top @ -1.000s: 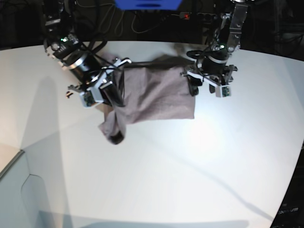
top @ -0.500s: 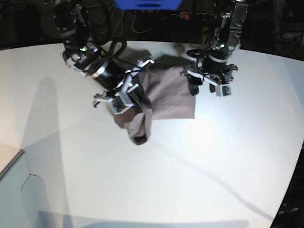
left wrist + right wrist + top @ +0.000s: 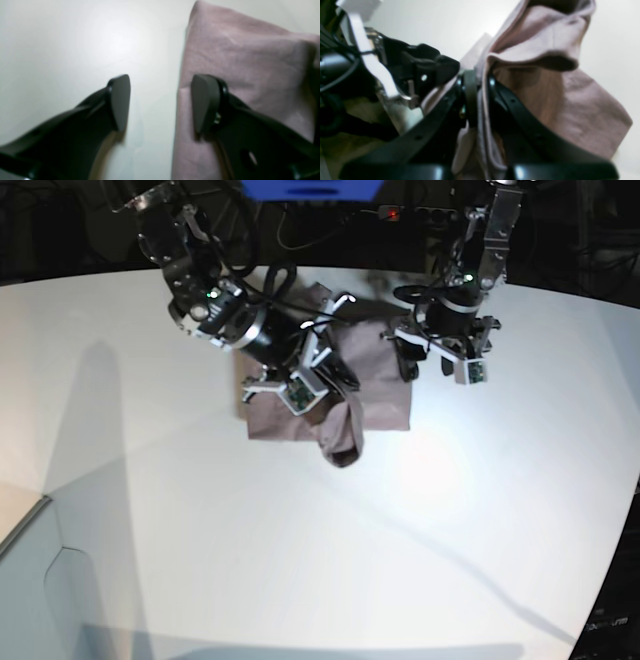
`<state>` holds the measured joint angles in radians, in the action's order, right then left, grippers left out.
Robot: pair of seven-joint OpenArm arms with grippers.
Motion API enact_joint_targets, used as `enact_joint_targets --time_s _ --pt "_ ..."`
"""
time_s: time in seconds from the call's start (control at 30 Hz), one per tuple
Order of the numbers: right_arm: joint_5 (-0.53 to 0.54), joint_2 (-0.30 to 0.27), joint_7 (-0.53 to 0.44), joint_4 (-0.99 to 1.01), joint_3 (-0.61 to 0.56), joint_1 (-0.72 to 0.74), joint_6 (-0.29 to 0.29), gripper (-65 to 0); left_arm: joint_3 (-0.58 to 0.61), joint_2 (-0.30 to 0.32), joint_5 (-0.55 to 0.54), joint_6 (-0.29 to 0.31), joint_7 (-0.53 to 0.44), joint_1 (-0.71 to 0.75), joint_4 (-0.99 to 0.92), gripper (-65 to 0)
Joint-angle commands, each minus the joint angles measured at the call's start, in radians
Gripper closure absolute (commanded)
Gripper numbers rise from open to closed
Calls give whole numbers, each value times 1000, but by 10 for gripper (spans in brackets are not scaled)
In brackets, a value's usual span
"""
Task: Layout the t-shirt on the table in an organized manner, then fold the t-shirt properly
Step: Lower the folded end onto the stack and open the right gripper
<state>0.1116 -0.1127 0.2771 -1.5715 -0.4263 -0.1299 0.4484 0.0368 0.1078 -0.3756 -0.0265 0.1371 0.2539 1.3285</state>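
We see the right arm reaching in from 11 o'clock in the base view, stretched low across the t-shirt (image 3: pixel 375 385) toward centre. Right gripper (image 3: pixel 330 385) is clamped on a fold of the t-shirt (image 3: pixel 545 82); the wrist view shows cloth pinched between the nearly closed fingers (image 3: pixel 470 97), a bunch of it lifted and hanging down at 6 o'clock of the gripper.

Left arm comes down from 1 o'clock, wrist clearly tilted over the shirt's 3 o'clock edge. Left gripper (image 3: pixel 160 102) is parted, holding nothing: one finger (image 3: pixel 120 100) over bare table (image 3: pixel 75 50), the other over the t-shirt (image 3: pixel 237 62), shirt edge running between them.

The t-shirt lies on the white table (image 3: pixel 300 560), far side, partly folded.
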Motion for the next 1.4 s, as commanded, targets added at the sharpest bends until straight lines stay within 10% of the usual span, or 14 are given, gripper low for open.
enact_joint_targets --time_s 0.0,0.53,0.73,1.37 --pt "17 6 -32 -14 -1 22 5 0 1 2 -1 4 -17 -3 16 -380" --pt "17 46 -32 43 -36 86 3 0 -15 71 -1 1 -17 120 282 -477" --pt "17 48 -32 41 -38 85 3 0 -193 79 -1 7 -17 195 279 -479" --pt "17 41 -40 36 -93 89 3 -306 -242 79 -1 7 -17 206 279 -481"
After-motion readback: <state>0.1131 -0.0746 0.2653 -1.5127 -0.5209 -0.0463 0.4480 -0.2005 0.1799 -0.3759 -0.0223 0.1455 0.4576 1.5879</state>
